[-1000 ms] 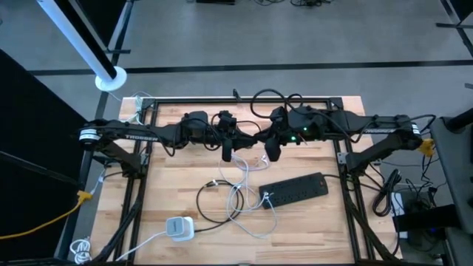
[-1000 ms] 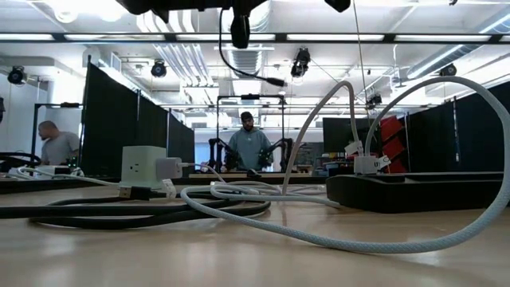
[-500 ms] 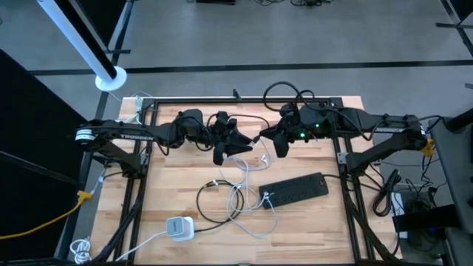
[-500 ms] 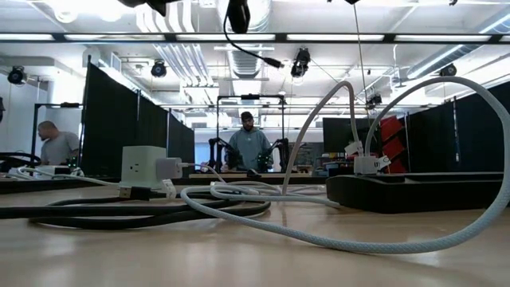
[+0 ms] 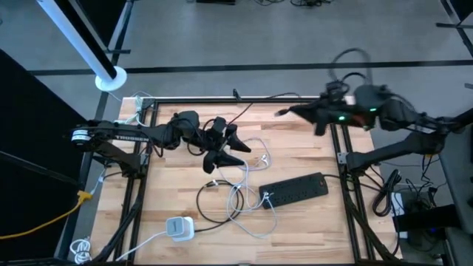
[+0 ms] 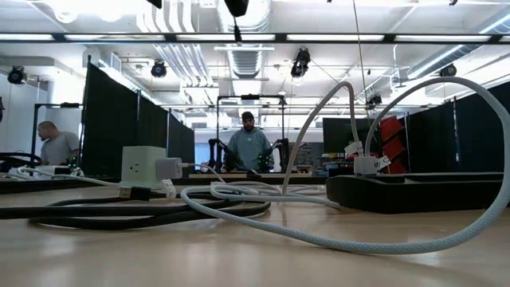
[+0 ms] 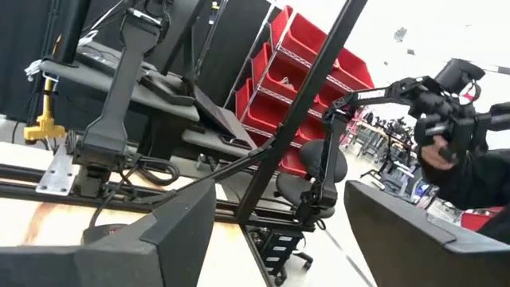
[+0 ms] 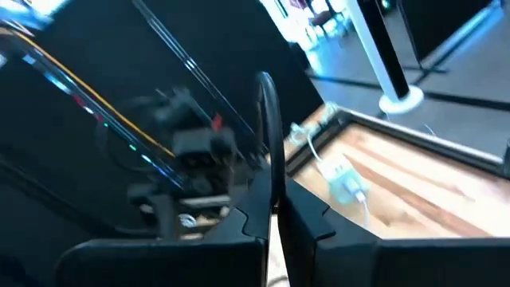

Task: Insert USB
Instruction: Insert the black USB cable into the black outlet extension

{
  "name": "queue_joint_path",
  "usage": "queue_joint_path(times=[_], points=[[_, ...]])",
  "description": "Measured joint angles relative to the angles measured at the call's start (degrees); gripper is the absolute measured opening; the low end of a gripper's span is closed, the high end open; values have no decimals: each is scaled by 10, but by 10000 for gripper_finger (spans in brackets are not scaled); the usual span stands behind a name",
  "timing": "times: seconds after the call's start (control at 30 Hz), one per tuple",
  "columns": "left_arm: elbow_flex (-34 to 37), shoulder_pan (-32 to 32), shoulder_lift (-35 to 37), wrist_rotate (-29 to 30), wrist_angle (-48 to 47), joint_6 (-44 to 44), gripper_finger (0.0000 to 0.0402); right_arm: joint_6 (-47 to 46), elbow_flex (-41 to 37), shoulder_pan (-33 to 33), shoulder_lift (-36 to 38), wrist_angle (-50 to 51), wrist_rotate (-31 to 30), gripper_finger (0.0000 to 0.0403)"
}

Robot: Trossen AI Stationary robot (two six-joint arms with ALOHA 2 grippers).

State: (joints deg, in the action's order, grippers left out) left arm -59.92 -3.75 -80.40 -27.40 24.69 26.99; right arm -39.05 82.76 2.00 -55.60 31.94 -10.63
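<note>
I see open wood on the table's [image 5: 177,185] left half; white cable [image 5: 238,193] loops and the black power strip [image 5: 294,189] clutter the middle and right.

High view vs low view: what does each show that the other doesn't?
Only the high view shows both arms: the left gripper open over the table's middle, the right gripper shut on a thin black cable near the far edge. Only the low view shows people in the room behind. Both show the black power strip, white cable and white charger cube.
</note>
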Motion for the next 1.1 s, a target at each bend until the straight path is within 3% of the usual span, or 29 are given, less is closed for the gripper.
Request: queue_joint_path(times=[0.37, 0.7, 1.1], points=[[0, 0, -1, 3, -5, -24, 258, 22, 0, -1, 62, -74, 5, 0], [1, 0, -1, 4, -18, -25, 258, 42, 0, -1, 69, -131, 32, 0], [1, 0, -2, 4, -22, -41, 258, 105, 1, -1, 61, -326, 83, 0]])
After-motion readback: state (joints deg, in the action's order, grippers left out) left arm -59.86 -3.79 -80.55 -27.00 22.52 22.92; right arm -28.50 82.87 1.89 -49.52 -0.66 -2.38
